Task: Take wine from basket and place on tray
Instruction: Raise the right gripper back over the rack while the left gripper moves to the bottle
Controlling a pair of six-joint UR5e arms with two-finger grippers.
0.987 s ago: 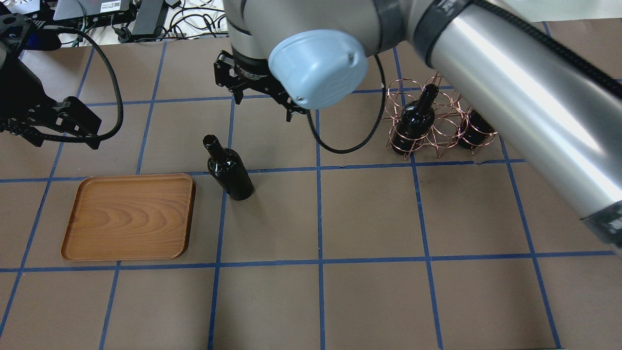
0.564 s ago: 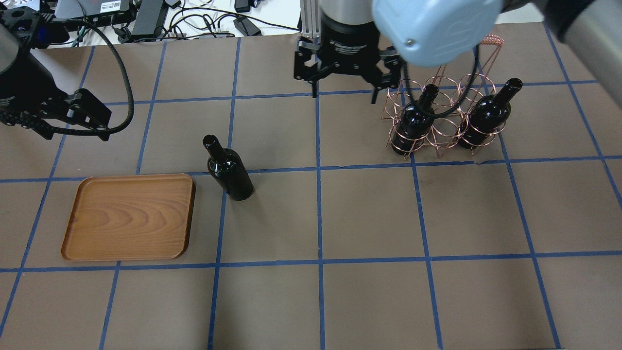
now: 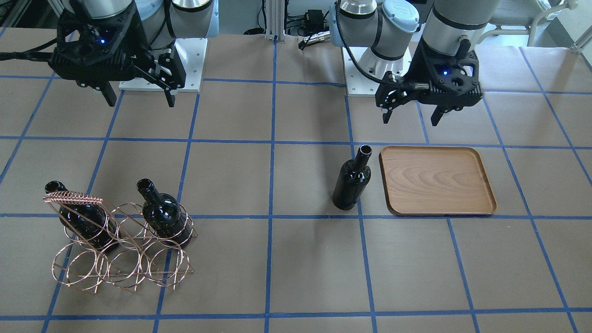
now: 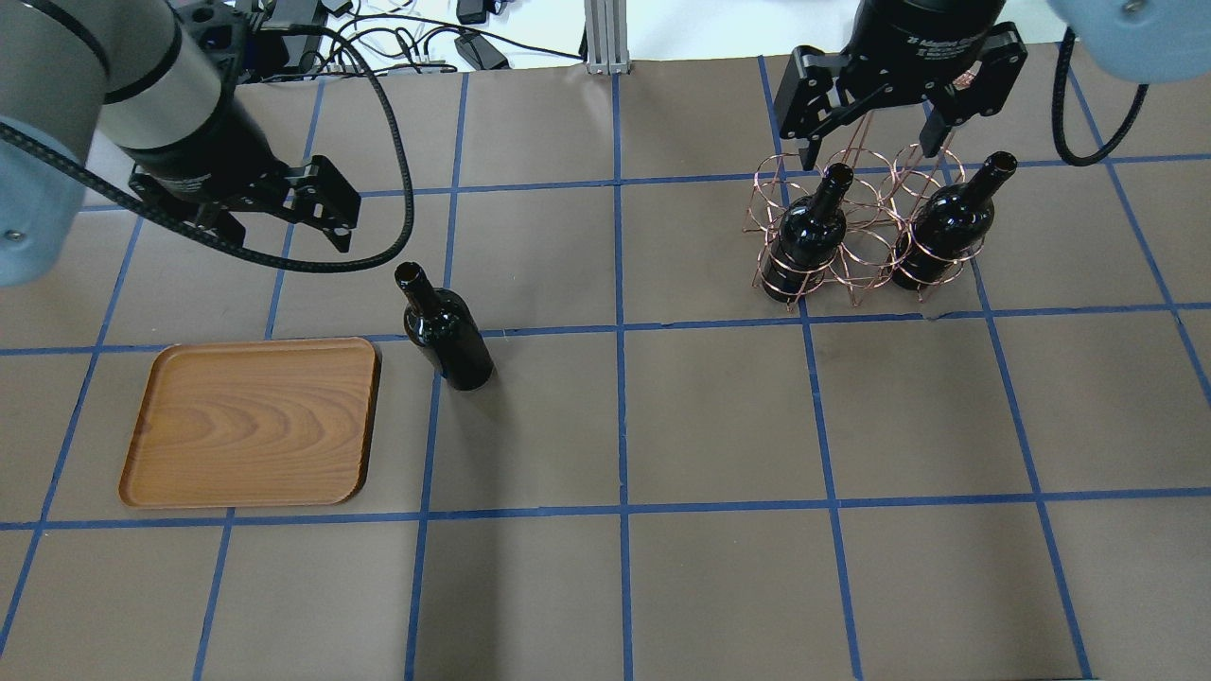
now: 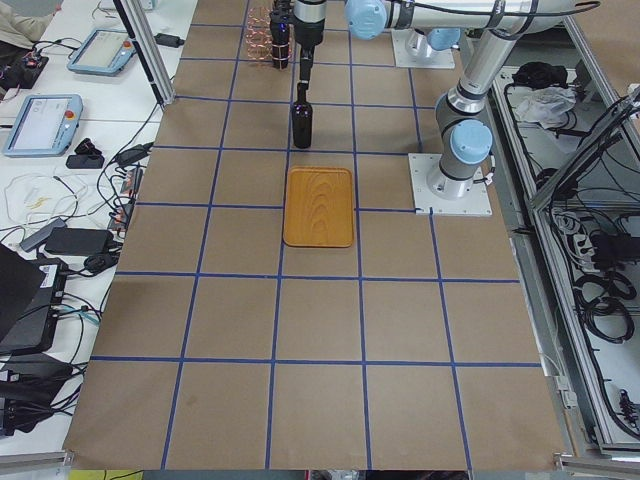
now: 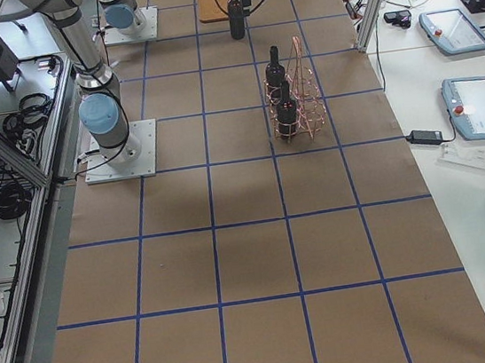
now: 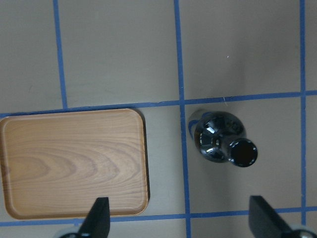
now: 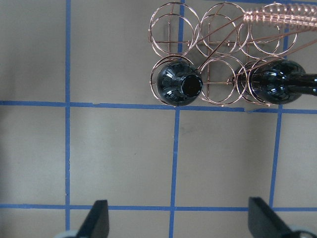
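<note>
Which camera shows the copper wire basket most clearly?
Exterior front-facing: the basket is whole and unobstructed, handle and rings distinct. Overhead shows it too, but the right gripper overlaps its handle. The right wrist view looks straight down and crops the handle. Both side views show it small.

Left black two-finger end effector [image 3: 410,119] and right black two-finger end effector [image 3: 140,101] both point straight down, fingers spread wide, empty.

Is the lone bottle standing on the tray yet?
No, the lone bottle stands upright on the table beside the tray, with a gap between it and the tray's rim.
</note>
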